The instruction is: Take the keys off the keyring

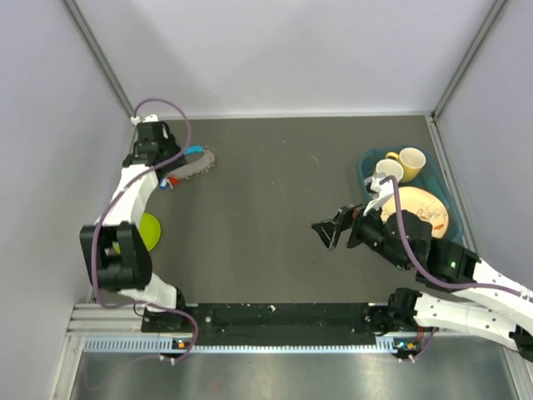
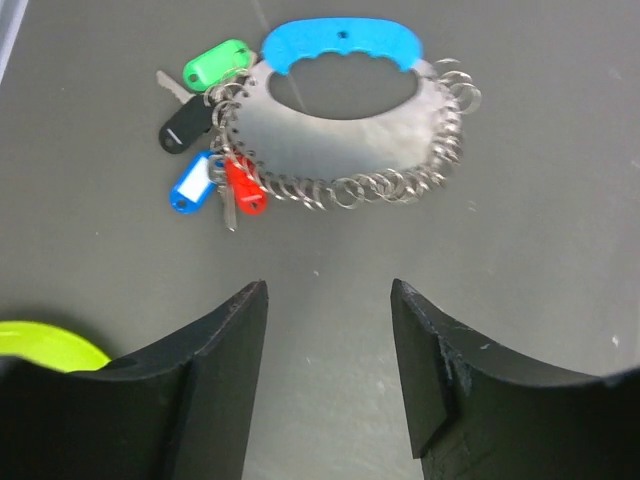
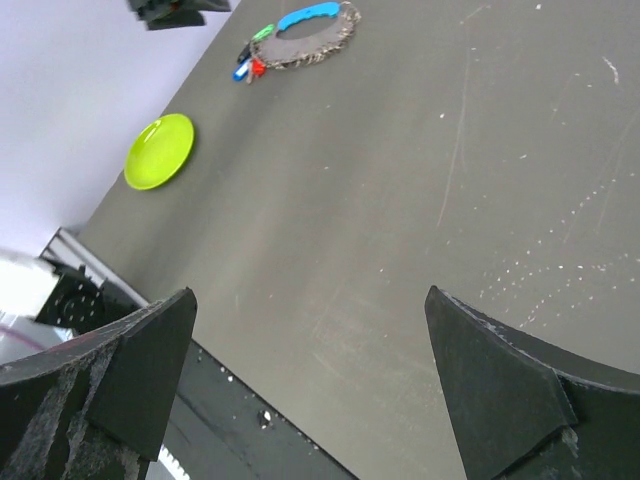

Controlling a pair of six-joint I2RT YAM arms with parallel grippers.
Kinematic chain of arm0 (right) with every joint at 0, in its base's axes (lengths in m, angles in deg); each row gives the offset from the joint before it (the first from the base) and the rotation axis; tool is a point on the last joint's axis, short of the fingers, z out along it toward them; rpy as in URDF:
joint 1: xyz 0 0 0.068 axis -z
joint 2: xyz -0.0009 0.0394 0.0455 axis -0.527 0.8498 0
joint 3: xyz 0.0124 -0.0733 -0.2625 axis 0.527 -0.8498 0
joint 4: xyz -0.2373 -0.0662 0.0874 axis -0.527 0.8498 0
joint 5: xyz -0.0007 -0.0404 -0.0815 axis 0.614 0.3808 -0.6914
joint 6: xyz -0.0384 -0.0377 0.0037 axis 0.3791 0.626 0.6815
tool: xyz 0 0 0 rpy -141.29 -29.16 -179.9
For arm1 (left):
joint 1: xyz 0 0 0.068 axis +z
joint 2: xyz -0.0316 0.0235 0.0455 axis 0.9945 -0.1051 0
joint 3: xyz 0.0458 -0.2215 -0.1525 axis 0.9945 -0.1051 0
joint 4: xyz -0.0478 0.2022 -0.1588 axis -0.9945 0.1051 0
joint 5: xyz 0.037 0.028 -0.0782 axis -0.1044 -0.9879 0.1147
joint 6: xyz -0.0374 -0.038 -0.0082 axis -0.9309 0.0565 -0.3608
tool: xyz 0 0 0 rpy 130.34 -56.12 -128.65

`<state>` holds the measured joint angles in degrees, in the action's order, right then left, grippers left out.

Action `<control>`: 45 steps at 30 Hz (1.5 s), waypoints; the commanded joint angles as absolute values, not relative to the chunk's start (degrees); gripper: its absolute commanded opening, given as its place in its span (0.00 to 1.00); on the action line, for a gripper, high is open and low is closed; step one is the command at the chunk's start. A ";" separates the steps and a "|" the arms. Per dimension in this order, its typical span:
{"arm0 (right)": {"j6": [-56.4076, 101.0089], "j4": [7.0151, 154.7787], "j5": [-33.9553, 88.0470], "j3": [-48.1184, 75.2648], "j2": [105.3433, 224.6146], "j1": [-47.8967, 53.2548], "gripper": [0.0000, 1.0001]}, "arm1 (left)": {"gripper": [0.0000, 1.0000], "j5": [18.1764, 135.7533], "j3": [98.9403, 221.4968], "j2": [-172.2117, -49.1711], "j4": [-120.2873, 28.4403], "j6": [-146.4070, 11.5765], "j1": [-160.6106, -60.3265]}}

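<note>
The keyring [image 2: 350, 188] lies on the table [image 1: 275, 208] at the far left, just ahead of the left gripper [image 2: 328, 290], whose jaws are held apart. Its long axis is set crosswise to those jaws, with the keys [image 2: 244, 187] bunched at its left end. The right gripper [image 3: 310, 295], also parted, is well away. A lime-green dish [image 3: 160, 150] is seen empty. A teal bin [image 1: 366, 162] holds mugs [image 1: 408, 162] and a plate [image 1: 420, 212].
</note>
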<state>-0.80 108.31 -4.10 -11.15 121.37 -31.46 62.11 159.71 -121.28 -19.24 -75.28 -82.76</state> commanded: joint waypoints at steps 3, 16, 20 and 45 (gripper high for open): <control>3.18 102.81 3.84 -12.84 117.65 -31.92 0.98 | 0.56 64.77 167.31 -134.31 -19.83 -75.44 -77.38; 8.89 99.99 7.36 -10.30 119.57 -32.00 0.98 | 0.53 71.25 171.37 -146.46 -21.49 -76.05 -72.46; 8.73 99.73 7.63 -9.33 121.25 -31.92 0.97 | 0.49 71.08 171.72 -147.61 -22.37 -75.26 -72.37; 10.30 98.58 5.61 -10.73 122.22 -31.92 0.97 | 0.42 71.86 176.99 -154.55 -22.55 -73.77 -71.14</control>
<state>8.91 101.08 7.15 -12.30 122.64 -31.46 70.81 175.14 -153.89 -20.86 -74.53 -71.54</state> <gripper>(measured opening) 0.968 0.438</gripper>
